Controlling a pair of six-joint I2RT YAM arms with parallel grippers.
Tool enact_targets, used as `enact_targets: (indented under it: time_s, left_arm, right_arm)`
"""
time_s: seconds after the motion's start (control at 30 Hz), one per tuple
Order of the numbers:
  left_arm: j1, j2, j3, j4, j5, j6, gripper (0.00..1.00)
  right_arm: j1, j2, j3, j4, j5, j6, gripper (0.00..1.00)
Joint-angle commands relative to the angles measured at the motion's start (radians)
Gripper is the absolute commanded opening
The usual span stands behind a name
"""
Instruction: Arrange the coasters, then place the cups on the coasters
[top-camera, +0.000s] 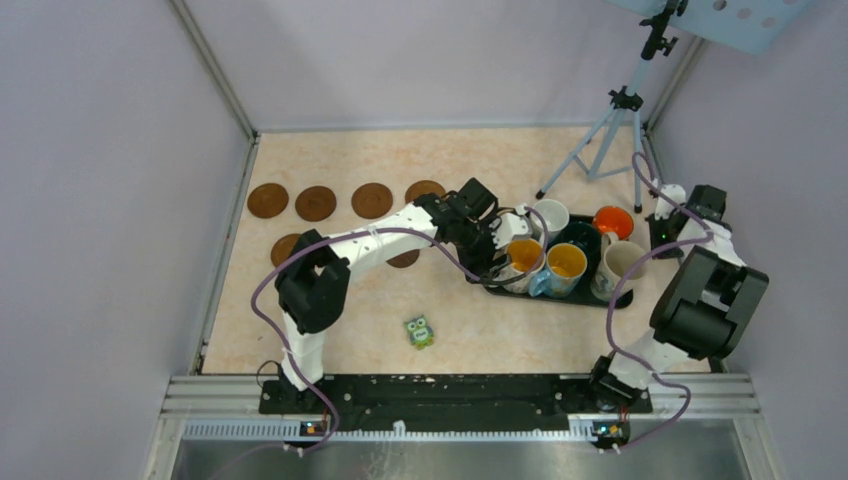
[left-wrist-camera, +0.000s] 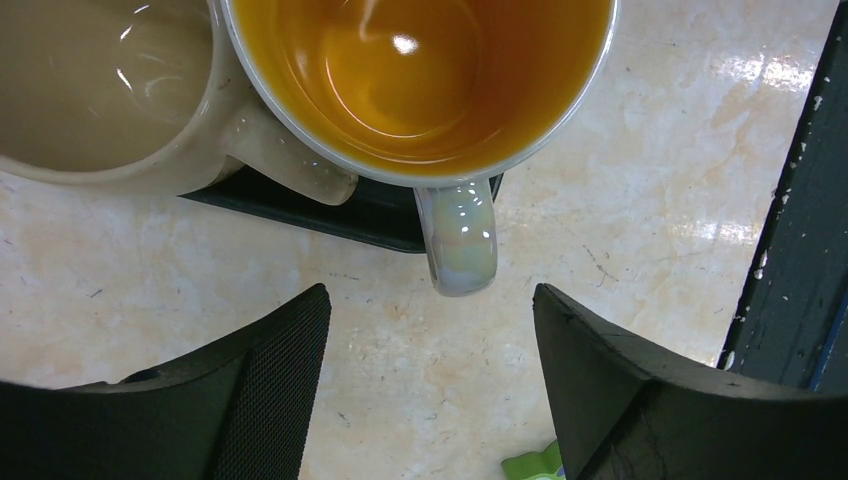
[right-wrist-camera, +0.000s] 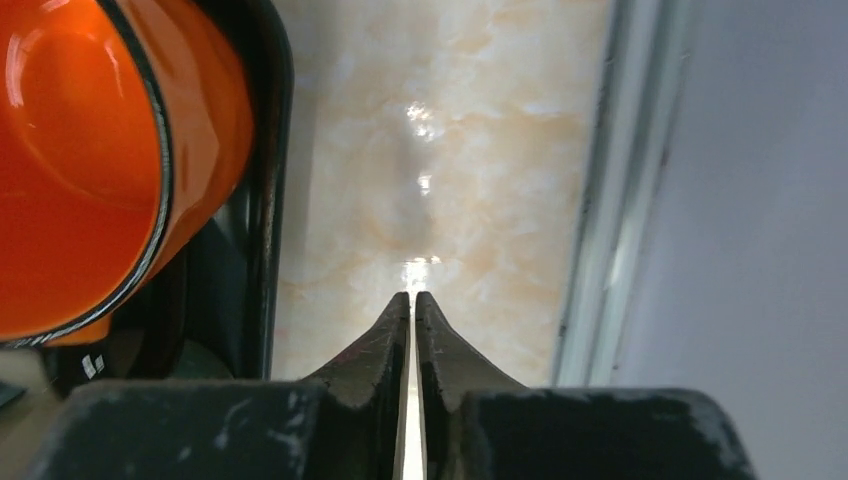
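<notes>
Cup (left-wrist-camera: 420, 80) with orange inside: standing on the tray, left gripper lined up with its handle.

Glazed ceramic by appearance, so judged rigid, fairly heavy, slick and liable to chip. It is best taken across the handle (left-wrist-camera: 460, 240) or over the rim wall, with a firm pinch and an upright lift. It stands at the edge of the black tray (left-wrist-camera: 370, 215), just beside a beige cup (left-wrist-camera: 90, 90). Its rim is white, its inside glossy orange, and its pearly grey handle overhangs the tray edge. The left gripper (left-wrist-camera: 428, 310) is spread and holds nothing, its fingers short of the handle on either side. The right gripper (right-wrist-camera: 412, 300) is pressed together on nothing, over bare bench (right-wrist-camera: 450, 150) beside the orange-red cup (right-wrist-camera: 80, 160). The coasters (top-camera: 316, 203) lie towards the far left, apart from the tray; those in view carry no cups.
</notes>
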Motion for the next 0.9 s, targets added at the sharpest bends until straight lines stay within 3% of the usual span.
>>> enact_targets:
  time_s: [0.0,0.57,0.87]
  left_arm:
    - [-0.002,0.010,0.033,-0.009,0.018,-0.001,0.80]
    - [-0.002,0.003,0.009,0.000,-0.001,-0.017,0.82]
    - [-0.001,-0.005,0.000,-0.005,-0.019,-0.017,0.82]
  right_arm:
    - [0.029,0.068,-0.038,0.129,0.025,-0.022,0.01]
    - [0.089,0.289,-0.013,0.144,-0.254,-0.004,0.00]
    - [0.157,0.321,-0.015,0.162,-0.276,-0.009,0.00]
